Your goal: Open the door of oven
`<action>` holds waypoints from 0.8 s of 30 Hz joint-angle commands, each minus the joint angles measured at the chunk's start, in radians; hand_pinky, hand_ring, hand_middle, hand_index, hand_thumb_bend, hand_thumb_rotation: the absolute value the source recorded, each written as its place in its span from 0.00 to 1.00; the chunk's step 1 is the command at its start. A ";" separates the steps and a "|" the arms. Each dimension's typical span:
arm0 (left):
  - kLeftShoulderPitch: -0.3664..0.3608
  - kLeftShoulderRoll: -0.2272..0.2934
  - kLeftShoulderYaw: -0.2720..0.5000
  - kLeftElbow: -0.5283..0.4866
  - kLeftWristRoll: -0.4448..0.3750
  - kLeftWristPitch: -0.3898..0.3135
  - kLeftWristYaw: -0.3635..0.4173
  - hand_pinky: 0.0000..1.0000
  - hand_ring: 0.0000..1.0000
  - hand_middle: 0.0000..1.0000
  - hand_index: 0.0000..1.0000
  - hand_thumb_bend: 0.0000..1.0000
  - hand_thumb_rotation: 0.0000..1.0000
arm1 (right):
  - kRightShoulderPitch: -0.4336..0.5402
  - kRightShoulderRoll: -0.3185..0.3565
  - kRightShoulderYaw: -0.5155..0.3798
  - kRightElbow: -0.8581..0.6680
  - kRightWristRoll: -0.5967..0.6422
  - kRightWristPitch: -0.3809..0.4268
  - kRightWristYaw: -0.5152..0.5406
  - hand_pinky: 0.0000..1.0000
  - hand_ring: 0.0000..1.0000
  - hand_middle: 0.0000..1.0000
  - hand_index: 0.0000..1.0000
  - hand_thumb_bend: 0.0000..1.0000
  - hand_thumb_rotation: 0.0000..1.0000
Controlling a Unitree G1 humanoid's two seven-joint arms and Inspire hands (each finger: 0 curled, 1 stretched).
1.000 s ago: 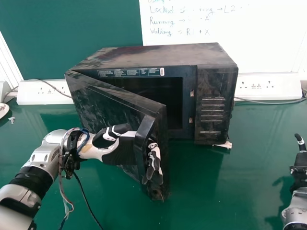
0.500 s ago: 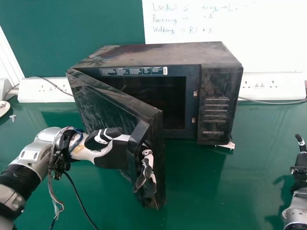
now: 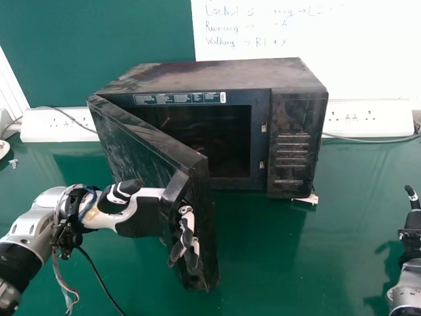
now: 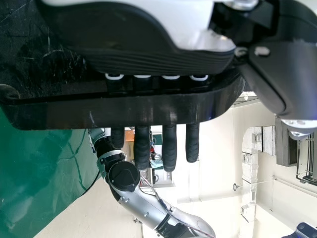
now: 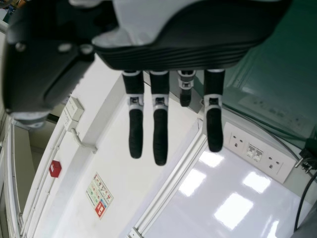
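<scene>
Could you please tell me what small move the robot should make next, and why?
Probably swing the oven door a little wider with the left robot hand: its fingers hook around the handle, and the partly open door hides part of the oven's opening in the head view.

head view looks down; both wrist views sit close.

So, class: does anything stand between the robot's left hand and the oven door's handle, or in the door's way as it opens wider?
Nothing visible separates them: the left hand has its fingers hooked through the handle. In front of the door, only the robot's own left arm might get in its way.
</scene>
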 commanded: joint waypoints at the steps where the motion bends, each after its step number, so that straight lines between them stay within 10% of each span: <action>1: -0.033 0.035 0.093 -0.010 -0.091 -0.032 -0.007 0.36 0.41 0.48 0.51 0.94 0.70 | -0.007 -0.013 -0.001 0.008 -0.005 0.004 0.002 0.30 0.36 0.48 0.58 1.00 0.89; 24: 0.034 0.165 0.252 -0.078 -0.043 -0.008 -0.007 0.27 0.30 0.39 0.42 1.00 0.72 | -0.006 -0.010 0.001 -0.008 -0.018 0.003 -0.016 0.31 0.36 0.47 0.58 1.00 0.87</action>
